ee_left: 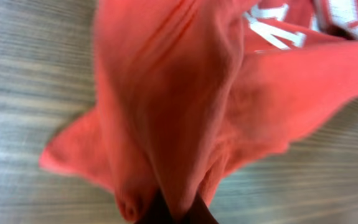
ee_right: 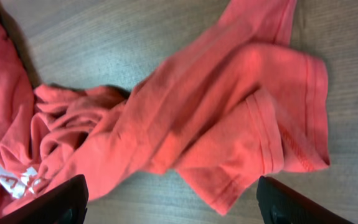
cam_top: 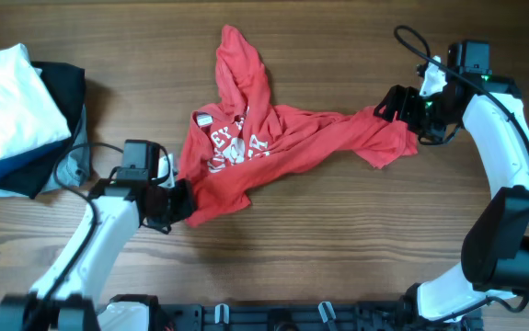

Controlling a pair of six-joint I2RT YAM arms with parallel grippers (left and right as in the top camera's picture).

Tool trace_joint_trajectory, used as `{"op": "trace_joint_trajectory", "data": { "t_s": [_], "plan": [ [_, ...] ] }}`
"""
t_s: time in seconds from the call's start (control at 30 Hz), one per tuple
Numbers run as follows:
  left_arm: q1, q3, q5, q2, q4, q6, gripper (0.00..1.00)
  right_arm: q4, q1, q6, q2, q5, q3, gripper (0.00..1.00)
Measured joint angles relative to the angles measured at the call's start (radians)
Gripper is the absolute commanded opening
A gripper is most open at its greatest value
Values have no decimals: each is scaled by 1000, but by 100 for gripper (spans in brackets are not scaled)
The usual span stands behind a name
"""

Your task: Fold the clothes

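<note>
The clothes (cam_top: 273, 138), a red T-shirt with white lettering (cam_top: 232, 147), lie crumpled across the middle of the wooden table. One part runs up toward the back, and a sleeve end stretches right. My left gripper (cam_top: 177, 204) is at the shirt's lower left edge. In the left wrist view it (ee_left: 179, 214) is shut on a bunched fold of the red cloth (ee_left: 185, 93). My right gripper (cam_top: 409, 115) hovers at the shirt's right end. In the right wrist view it (ee_right: 172, 205) stands wide open, its fingers (ee_right: 60, 202) apart over the hemmed sleeve (ee_right: 228, 112), holding nothing.
A pile of folded garments sits at the far left, white (cam_top: 11, 97) on top of black (cam_top: 62, 87) and blue ones. A black cable (cam_top: 85, 152) loops beside the left arm. Bare wood (cam_top: 338, 239) lies in front of the shirt.
</note>
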Motion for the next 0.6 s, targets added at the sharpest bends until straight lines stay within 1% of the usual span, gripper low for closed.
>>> {"op": "trace_joint_trajectory", "data": {
  "t_s": [0.1,0.2,0.27,0.4,0.5,0.6],
  "plan": [
    [41,45,12,-106,-49,6,4,44,0,0,0,1,0,86],
    [81,93,16,-238,-48,5,4,84,0,0,0,4,0,81],
    [93,98,16,-283,-57,5,4,113,0,1,0,5,0,79],
    [95,98,0,-281,-87,-15,4,153,0,24,14,17,0,77],
    [95,98,-23,-269,-91,-32,4,179,0,63,79,39,0,76],
    [95,98,-31,-266,-91,-36,4,244,0,119,154,45,0,75]
  ]
}}
